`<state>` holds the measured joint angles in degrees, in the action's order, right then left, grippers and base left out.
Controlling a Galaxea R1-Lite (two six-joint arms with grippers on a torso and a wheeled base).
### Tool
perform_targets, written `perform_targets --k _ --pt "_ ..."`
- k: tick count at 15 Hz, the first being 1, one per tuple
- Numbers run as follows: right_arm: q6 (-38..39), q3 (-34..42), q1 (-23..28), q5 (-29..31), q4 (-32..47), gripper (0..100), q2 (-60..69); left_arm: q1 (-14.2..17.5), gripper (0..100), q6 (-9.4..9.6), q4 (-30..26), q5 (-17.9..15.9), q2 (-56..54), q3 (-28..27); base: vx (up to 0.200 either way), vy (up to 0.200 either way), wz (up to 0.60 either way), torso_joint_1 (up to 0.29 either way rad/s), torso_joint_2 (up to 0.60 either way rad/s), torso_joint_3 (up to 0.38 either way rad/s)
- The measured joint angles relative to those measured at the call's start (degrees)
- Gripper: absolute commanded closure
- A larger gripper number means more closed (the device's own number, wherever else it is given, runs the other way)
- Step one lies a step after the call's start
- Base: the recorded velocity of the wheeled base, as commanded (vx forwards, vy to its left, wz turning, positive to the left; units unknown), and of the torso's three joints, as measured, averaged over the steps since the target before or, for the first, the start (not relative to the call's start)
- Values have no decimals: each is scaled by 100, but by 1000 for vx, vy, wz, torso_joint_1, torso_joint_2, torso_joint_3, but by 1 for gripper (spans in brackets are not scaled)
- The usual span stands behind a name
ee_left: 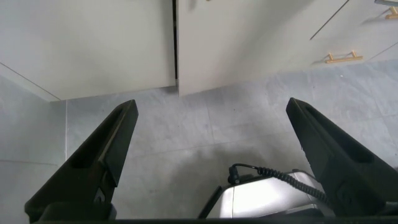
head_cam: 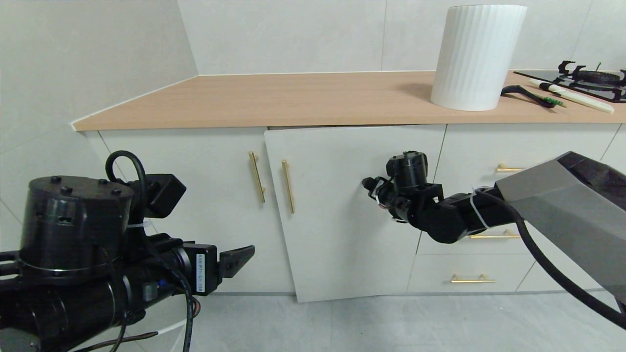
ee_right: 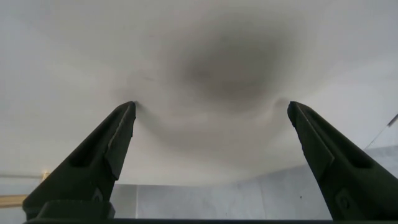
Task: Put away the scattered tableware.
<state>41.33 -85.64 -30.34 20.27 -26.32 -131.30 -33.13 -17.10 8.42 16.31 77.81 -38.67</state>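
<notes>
Nearest the lens, the left gripper point(ee_left: 211, 109) hangs low in front of the leftmost cupboard, its fingers spread wide with nothing between them and grey floor tiles beneath. Across the front of the units, a white cabinet door point(head_cam: 352, 210) with a gold bar handle point(head_cam: 288, 186) stands slightly ajar. The right gripper point(ee_right: 211, 106) is up against its face, fingers released and apart, holding nothing. From the head camera only a fingertip shows beyond the wrist, and whether the tips actually touch the panel is hard to judge.

Above runs the wooden worktop point(head_cam: 293, 98). A tall white ribbed container point(head_cam: 477, 56) stands near its right end, its top just inside the frame.

The scattered tableware lies just beyond it, at the worktop's far right: a black spoon point(head_cam: 525, 93), its bowl partly hidden by the container, with a long white-handled utensil point(head_cam: 582, 98) just beside it. A small green detail between them is too small to identify. Both lie against the edge of a black gas hob point(head_cam: 594, 78), itself cropped at the right.
</notes>
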Motion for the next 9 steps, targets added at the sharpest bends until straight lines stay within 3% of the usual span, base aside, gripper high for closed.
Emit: perform_targets --k 9 --pt "-5 -334 116 345 5 0 -240 0 0 0 -2 2 -2 0 0 0 0 0 0 0"
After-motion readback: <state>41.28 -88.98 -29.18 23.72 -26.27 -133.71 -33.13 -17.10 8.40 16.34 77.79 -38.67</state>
